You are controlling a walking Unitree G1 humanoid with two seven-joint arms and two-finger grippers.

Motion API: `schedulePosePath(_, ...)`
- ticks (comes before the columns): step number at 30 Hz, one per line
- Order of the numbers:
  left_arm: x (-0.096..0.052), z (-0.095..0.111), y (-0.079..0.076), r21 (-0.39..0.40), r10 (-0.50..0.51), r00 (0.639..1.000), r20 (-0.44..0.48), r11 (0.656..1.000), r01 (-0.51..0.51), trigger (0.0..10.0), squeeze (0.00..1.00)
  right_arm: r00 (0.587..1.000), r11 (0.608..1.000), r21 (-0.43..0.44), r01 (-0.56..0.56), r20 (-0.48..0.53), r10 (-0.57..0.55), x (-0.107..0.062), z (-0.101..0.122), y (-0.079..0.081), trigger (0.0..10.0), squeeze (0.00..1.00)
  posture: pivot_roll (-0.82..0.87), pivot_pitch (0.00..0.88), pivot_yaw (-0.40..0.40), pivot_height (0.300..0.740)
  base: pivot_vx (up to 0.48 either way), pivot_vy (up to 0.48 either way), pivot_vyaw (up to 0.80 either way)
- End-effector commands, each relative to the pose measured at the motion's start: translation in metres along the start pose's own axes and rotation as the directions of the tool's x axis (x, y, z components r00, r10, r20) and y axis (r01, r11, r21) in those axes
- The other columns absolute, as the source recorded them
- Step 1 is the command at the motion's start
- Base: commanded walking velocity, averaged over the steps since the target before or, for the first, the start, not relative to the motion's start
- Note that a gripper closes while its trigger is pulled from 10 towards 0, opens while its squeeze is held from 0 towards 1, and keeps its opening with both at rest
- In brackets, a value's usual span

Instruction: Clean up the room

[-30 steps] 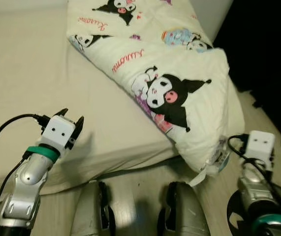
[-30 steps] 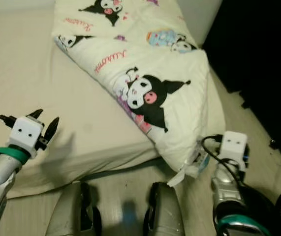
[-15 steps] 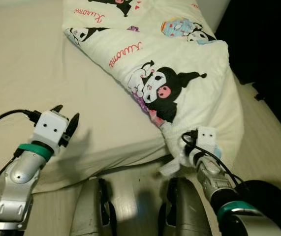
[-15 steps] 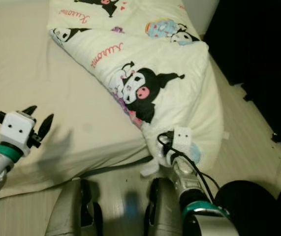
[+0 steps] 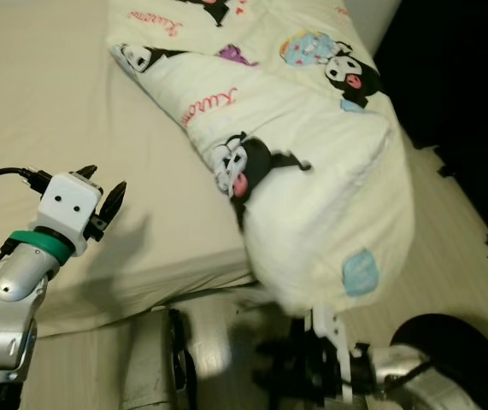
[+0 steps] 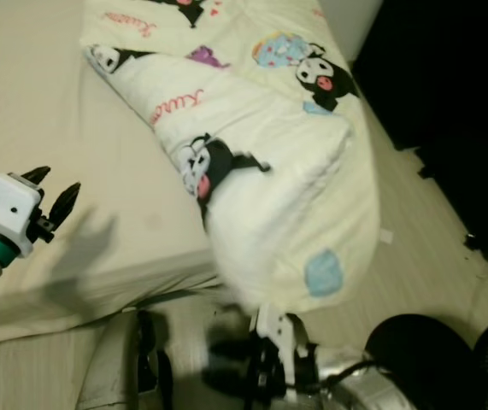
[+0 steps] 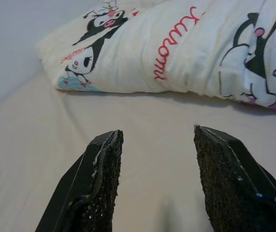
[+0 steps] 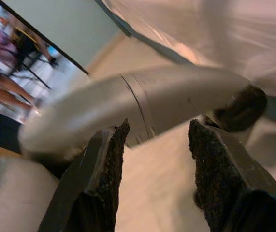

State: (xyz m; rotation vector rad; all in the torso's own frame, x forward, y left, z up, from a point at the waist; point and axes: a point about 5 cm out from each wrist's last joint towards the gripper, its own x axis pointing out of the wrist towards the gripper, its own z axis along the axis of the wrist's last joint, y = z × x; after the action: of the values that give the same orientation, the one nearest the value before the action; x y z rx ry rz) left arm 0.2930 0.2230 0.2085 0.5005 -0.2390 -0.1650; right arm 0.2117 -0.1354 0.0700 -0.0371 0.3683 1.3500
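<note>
Sprawled across the bed (image 5: pixel 47 94), the quilt (image 5: pixel 312 171) overhangs its corner; soft, bulky and light, it looks best pinched at that drooping edge. Left gripper (image 5: pixel 98 192) hovers beside the quilt, fingers spread, empty. Right gripper (image 5: pixel 291 376) below the overhang, parted, holding nothing.

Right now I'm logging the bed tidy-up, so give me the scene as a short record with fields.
surface: bed with a beige sheet
item: cream cartoon-print blanket, bunched on the robot's right side of the bed, its lower corner draping over the edge
left gripper: open, raised above the bare sheet, apart from the blanket
right gripper: low by the bed edge under the hanging corner, fingers apart with nothing between them
floor: pale boards to the robot's right
</note>
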Motion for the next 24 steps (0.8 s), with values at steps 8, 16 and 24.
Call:
schedulePosePath(8, -0.004, -0.007, -0.010, -0.012, -0.034, 0.999, -0.037, 0.999, 0.033, 10.0, 0.00, 0.693, 0.719, 0.069, 0.692, 0.217, -0.687, -0.052, 0.041, -0.089, 10.0, 0.00, 0.12, 0.269, 0.044, 0.600, 0.000, 0.000, 0.00)
schedulePosePath(16, -0.012, -0.011, -0.008, -0.008, -0.022, 0.998, -0.053, 1.000, 0.021, 10.0, 0.00, 0.343, 0.411, 0.234, 0.881, 0.281, -0.896, -0.122, 0.056, -0.095, 10.0, 0.00, 0.13, 0.262, 0.034, 0.600, 0.000, 0.000, 0.00)
schedulePosePath(24, -0.011, -0.014, -0.011, -0.009, -0.022, 0.998, -0.058, 1.000, 0.021, 10.0, 0.00, -0.029, 0.015, 0.337, 0.941, 0.125, -0.992, -0.168, 0.015, -0.111, 10.0, 0.00, 0.13, 0.253, 0.043, 0.600, 0.000, 0.000, 0.00)
